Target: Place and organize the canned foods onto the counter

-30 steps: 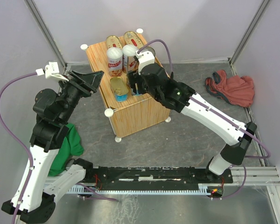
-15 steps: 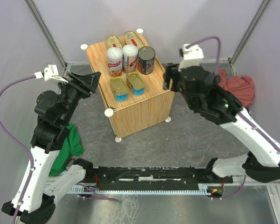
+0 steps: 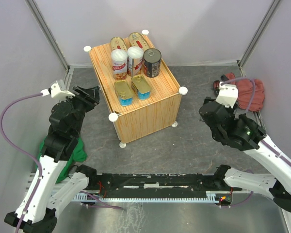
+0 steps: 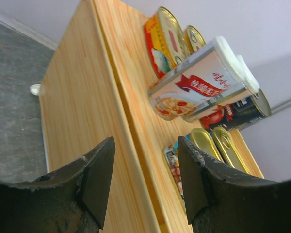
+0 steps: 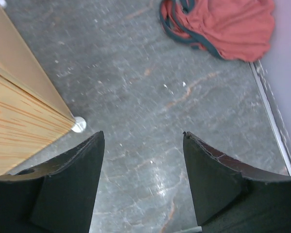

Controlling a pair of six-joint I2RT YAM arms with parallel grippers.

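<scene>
All seven cans stand on the light-wood counter [image 3: 162,90]. Two oval gold cans [image 3: 118,43] [image 3: 137,40] are at the back. In the middle row are two tall white-lidded cans [image 3: 119,63] [image 3: 135,59] and the dark round can [image 3: 152,62]. Two rectangular gold cans [image 3: 123,91] [image 3: 141,86] are in front. My left gripper [image 3: 89,94] is open and empty, left of the counter. In the left wrist view it [image 4: 145,160] faces the counter's side [image 4: 82,111] and the cans [image 4: 199,82]. My right gripper [image 5: 143,141] is open and empty over the floor, right of the counter [image 5: 14,111].
A red cloth [image 3: 245,92] lies on the floor at the right wall and shows in the right wrist view [image 5: 223,24]. A green cloth [image 3: 76,150] lies by the left arm. The counter's white foot knob [image 5: 78,124] is near my right gripper. Grey walls enclose the floor.
My right arm has drawn back from the counter top to the right and now is held high over the floor. The left arm has sunk and pulled back a little.
</scene>
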